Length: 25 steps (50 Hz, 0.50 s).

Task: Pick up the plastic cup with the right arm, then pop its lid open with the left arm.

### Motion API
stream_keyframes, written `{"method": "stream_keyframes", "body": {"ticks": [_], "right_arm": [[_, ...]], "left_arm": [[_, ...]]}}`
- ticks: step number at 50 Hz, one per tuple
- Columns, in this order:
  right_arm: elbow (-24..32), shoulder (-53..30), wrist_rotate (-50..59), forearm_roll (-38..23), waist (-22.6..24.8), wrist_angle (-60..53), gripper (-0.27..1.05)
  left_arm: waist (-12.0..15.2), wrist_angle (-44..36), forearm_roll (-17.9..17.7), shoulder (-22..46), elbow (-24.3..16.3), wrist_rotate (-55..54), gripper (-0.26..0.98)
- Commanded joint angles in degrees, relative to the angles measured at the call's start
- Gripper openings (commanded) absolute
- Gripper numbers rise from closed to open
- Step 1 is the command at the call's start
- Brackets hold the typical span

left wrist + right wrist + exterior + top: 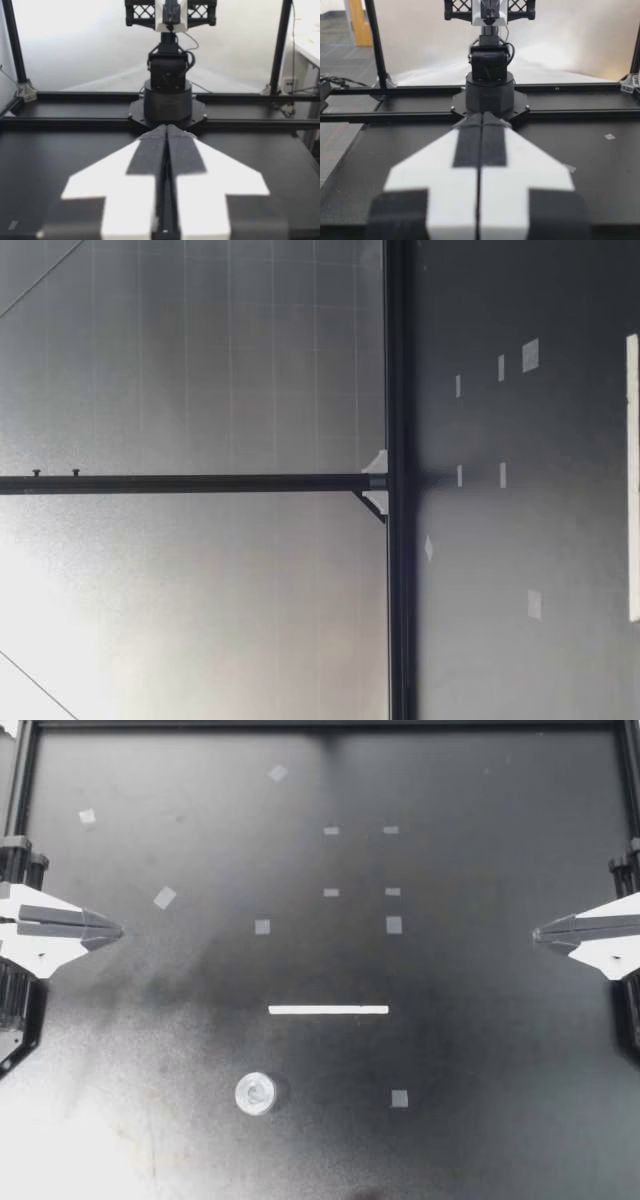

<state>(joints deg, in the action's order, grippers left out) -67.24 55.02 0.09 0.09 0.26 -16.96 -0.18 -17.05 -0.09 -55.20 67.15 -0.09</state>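
My left gripper (118,931) moves high above the table's left edge, shut, with nothing between its fingers. My right gripper (537,933) moves high above the right edge, also shut and empty. The two point at each other across the table. In the left wrist view the shut fingers (150,155) aim at my other arm's base (168,102); the right wrist view shows the same with its fingers (468,145) and the opposite base (490,95). A small round silver object (255,1094) lies near the front of the table, left of centre, far from both grippers.
A white strip of tape (328,1010) lies across the middle of the black table (480,1050). Several small grey tape squares dot the surface, such as one at the left (164,898) and one near the front (399,1098). A black frame rail (395,360) borders the table.
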Motion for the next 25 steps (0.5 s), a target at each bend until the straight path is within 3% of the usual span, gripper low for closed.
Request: {"method": "stream_keyframes", "body": {"ticks": [1, 5, 13, 17, 21, 25], "right_arm": [[-0.88, -0.35, 0.00, 0.00, 0.09, -0.35, 0.06], [-3.78, -0.88, -0.26, 0.00, 0.09, -0.88, -0.03], [-5.80, -2.02, 0.00, 0.00, 0.35, -2.90, -0.04], [-4.75, -4.39, 0.09, 0.00, 2.37, -3.43, -0.04], [-2.99, -8.53, 0.09, -0.18, 5.45, -3.43, -0.01], [-1.32, -14.06, 0.09, -0.18, 8.53, -3.96, 0.07]], "left_arm": [[-0.79, -2.11, -0.26, 0.44, 3.87, -0.44, 0.01], [-0.79, -5.80, -1.93, 0.44, 6.94, -1.67, -0.07], [-0.79, -6.94, -4.66, 1.41, 9.40, -3.60, -0.08], [-2.46, -1.67, -4.57, 3.52, 6.86, -4.83, -0.08], [-5.98, 5.19, -4.39, 7.47, 2.64, -5.71, -0.08], [-8.61, 8.00, -4.39, 12.04, -0.44, -6.15, -0.08]]}}
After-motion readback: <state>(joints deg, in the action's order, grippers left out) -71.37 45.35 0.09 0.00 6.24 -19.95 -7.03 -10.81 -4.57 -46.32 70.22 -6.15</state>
